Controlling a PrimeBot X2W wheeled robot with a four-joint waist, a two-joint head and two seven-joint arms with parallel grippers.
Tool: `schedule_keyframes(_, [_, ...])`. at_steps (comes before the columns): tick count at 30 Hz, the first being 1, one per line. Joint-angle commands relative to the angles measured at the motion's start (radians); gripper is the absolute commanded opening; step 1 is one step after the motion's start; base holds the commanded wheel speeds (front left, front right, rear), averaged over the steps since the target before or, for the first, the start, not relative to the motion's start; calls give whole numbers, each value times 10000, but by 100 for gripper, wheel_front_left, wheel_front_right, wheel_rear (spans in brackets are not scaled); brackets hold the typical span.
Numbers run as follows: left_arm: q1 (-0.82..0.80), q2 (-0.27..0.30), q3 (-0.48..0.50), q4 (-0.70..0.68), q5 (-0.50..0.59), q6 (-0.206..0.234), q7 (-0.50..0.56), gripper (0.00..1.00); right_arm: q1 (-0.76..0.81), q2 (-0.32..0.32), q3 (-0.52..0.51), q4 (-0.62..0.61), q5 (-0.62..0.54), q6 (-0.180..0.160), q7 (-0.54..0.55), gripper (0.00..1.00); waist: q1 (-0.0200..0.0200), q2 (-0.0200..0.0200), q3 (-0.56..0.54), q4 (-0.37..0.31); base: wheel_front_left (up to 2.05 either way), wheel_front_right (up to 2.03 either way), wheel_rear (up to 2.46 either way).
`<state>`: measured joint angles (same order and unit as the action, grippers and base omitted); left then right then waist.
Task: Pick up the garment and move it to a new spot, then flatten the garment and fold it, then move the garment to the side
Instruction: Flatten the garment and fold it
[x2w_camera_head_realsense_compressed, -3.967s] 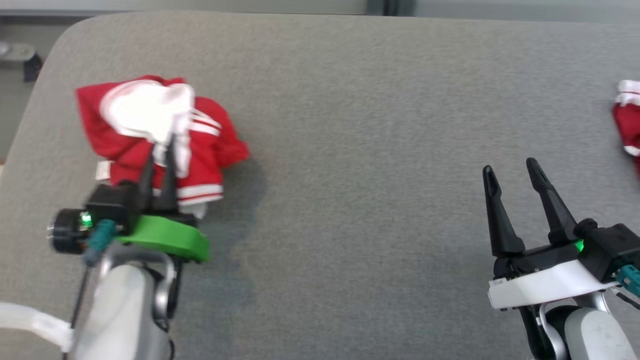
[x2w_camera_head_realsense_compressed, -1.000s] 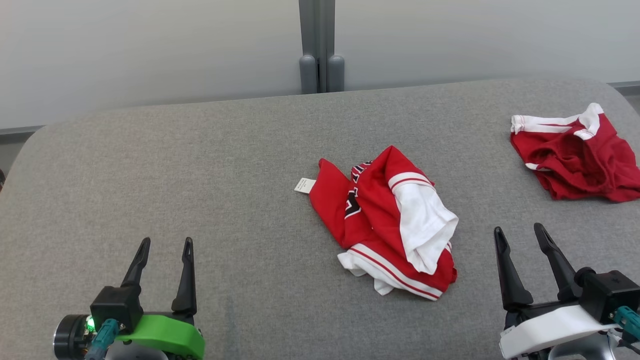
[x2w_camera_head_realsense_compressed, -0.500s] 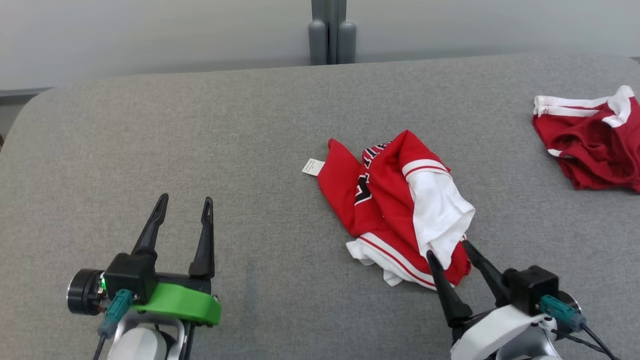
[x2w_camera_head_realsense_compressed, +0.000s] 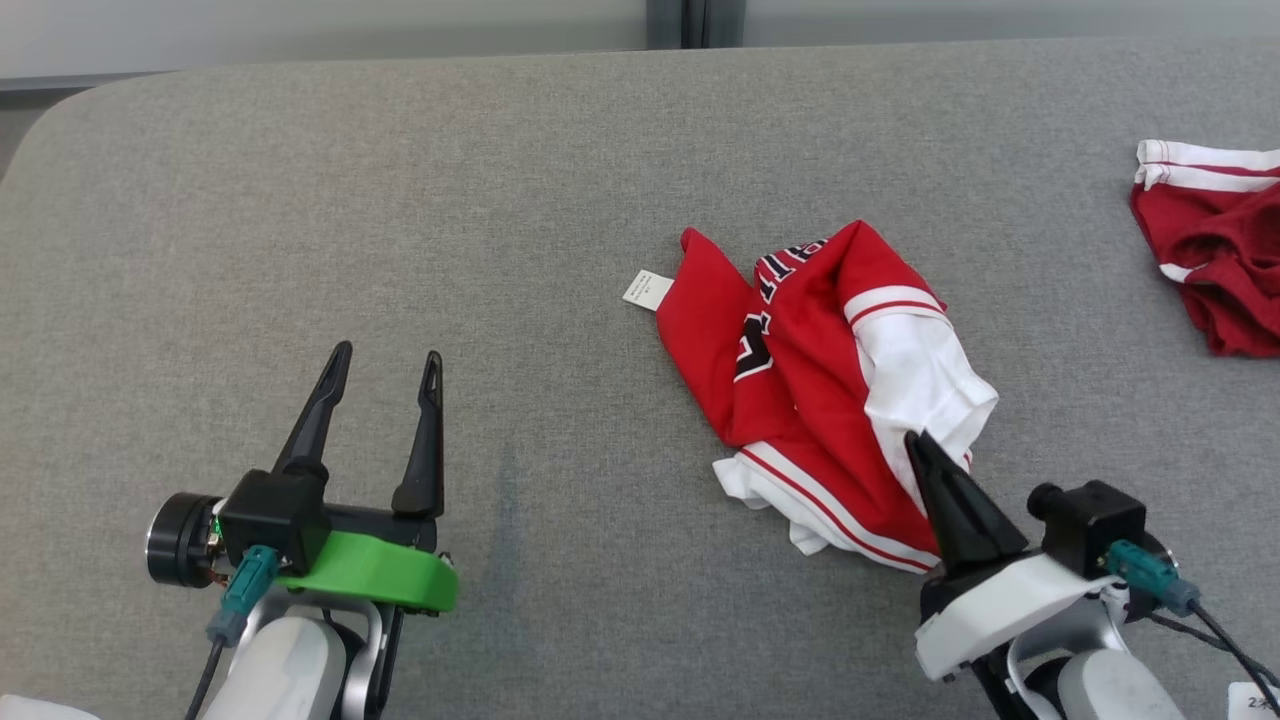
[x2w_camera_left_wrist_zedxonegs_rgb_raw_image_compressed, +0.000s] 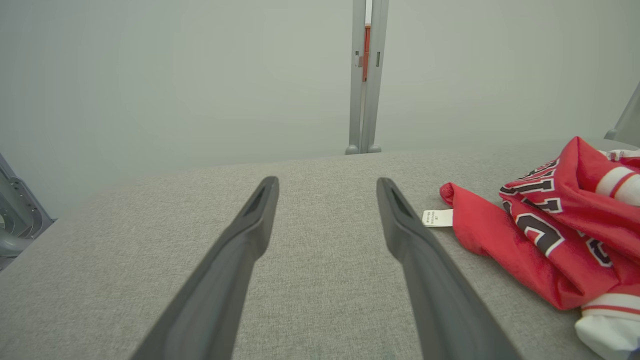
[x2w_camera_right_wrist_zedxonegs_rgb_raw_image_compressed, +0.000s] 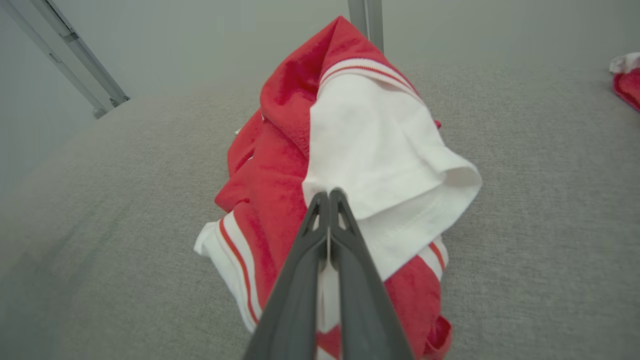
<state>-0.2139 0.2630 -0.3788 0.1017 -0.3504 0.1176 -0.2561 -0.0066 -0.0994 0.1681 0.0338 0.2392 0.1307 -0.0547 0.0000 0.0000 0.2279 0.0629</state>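
Right pincer (x2w_camera_right_wrist_zedxonegs_rgb_raw_image_compressed: 329, 192) pressed together at white sleeve of garment (x2w_camera_right_wrist_zedxonegs_rgb_raw_image_compressed: 280, 150); left wrist view shows left pincer (x2w_camera_left_wrist_zedxonegs_rgb_raw_image_compressed: 326, 181) spread.

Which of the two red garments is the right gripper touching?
The middle garment, with black lettering and a white sleeve: the right gripper is shut on that sleeve. The other garment lies apart at the far right.

Open grey table (x2w_camera_head_realsense_compressed: 300, 200) left and centre, crumpled jersey (x2w_camera_head_realsense_compressed: 800, 370) mid-right, second red garment (x2w_camera_head_realsense_compressed: 1210, 260) far right edge
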Motion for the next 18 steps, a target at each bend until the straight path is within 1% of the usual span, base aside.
schedule_keyframes(1, [-176, -21, 42, 5, 98, -18, -36, 100, -254, -69, -190, -133, 56, 1, -187, 0, 0, 0, 38, -49, 0, 0, 0])
schedule_keyframes(5, [-275, -40, 58, -13, 153, -42, -66, 100, -726, -282, -877, -232, -6, 1, -412, 0, 0, 0, 113, -115, 0, 0, 0])
schedule_keyframes(9, [-425, -45, 88, -69, 186, -55, -82, 100, -1495, -558, -1840, 80, 49, 1, -640, 0, 0, 0, 341, -173, 0, 0, 0])
schedule_keyframes(13, [-609, -98, 52, -141, 246, -85, -95, 100, -2367, -803, -2733, 1019, 215, 1, -871, 0, 0, 0, 668, -141, 0, 0, 0])
schedule_keyframes(17, [-766, -138, 22, -115, 286, -124, -83, 100, -3078, -959, -2923, 2066, 294, 1, -1186, 0, 0, 0, 956, -76, 0, 0, 0])
schedule_keyframes(18, [-800, -157, 22, -95, 298, -131, -86, 100, -3227, -995, -2886, 2287, 291, 1, -1320, 49, 0, 0, 993, -69, 0, 0, 0])
